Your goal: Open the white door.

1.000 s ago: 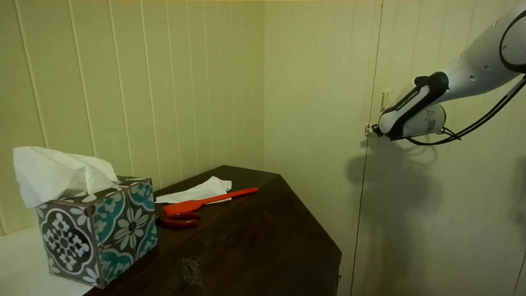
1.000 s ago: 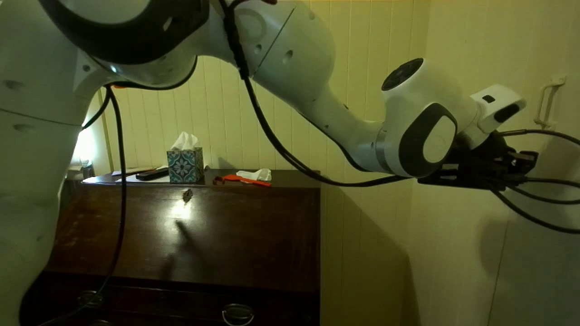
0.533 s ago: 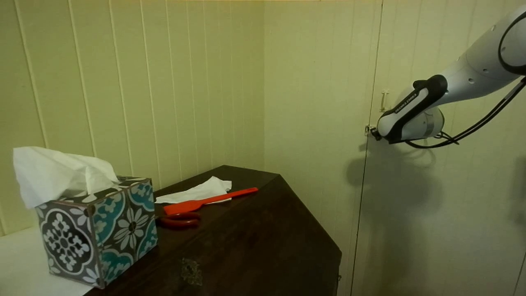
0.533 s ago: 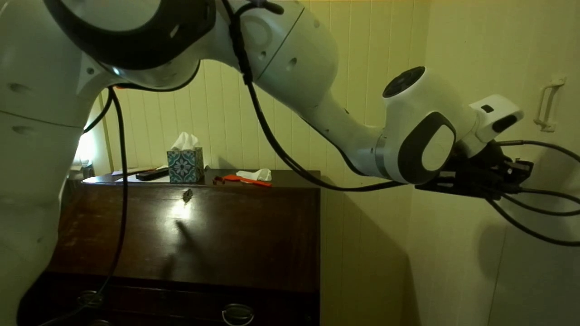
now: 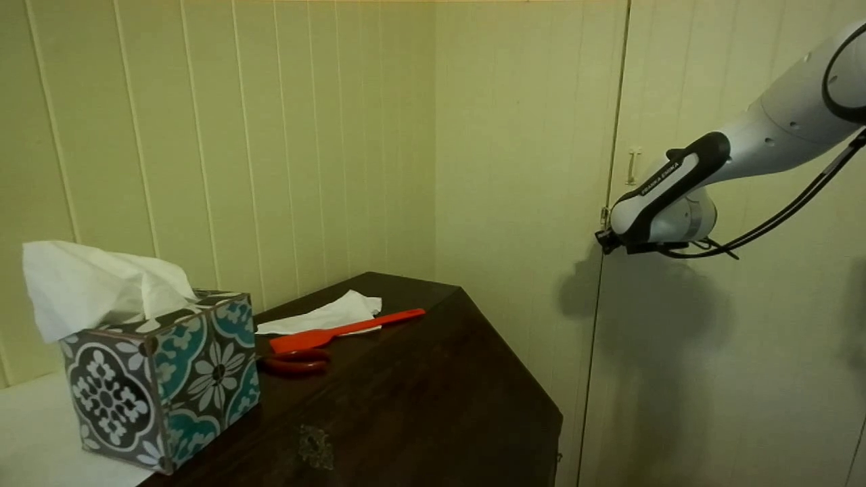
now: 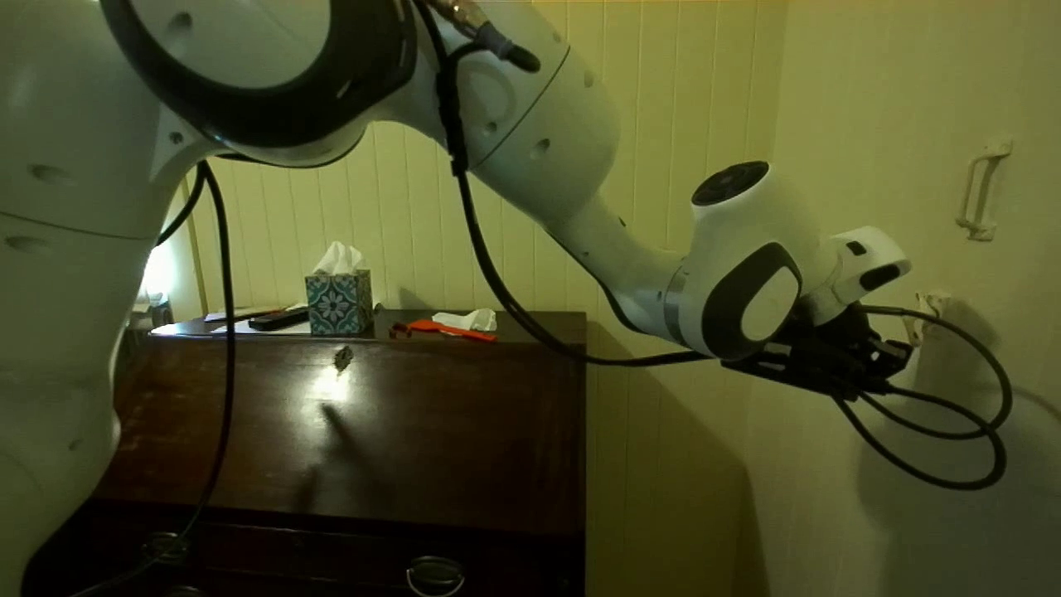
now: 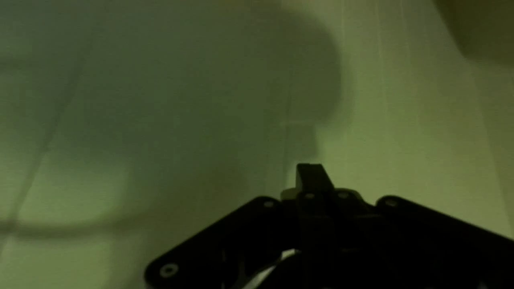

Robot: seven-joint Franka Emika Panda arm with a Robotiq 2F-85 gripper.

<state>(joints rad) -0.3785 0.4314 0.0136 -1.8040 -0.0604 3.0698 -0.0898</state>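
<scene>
The white door (image 5: 778, 379) is a tall cream panel at the right, and it also shows in an exterior view (image 6: 1024, 290). A dark line runs along its vertical edge; it looks slightly ajar. Its handle (image 5: 632, 167) shows above my gripper, also in an exterior view (image 6: 984, 191). A small latch (image 5: 604, 216) sits at the edge seam, also seen in an exterior view (image 6: 927, 315). My gripper (image 5: 604, 241) is just below the latch, apart from the handle. In the wrist view the gripper (image 7: 315, 176) has its fingertips together, holding nothing visible. The cream surface beyond is shadowed and blurred.
A dark wooden desk (image 5: 460, 379) stands beside the door. On it are a patterned tissue box (image 5: 206, 372), a red spatula (image 5: 345, 329), red-handled scissors (image 5: 298, 362) and a white tissue (image 5: 338, 312). Loose black cables (image 6: 999, 448) loop from the gripper by the door.
My gripper has moved down from the latch and away from the door's hinge side. The door handle has shifted slightly in an exterior view, and the seam line looks darker and wider.
</scene>
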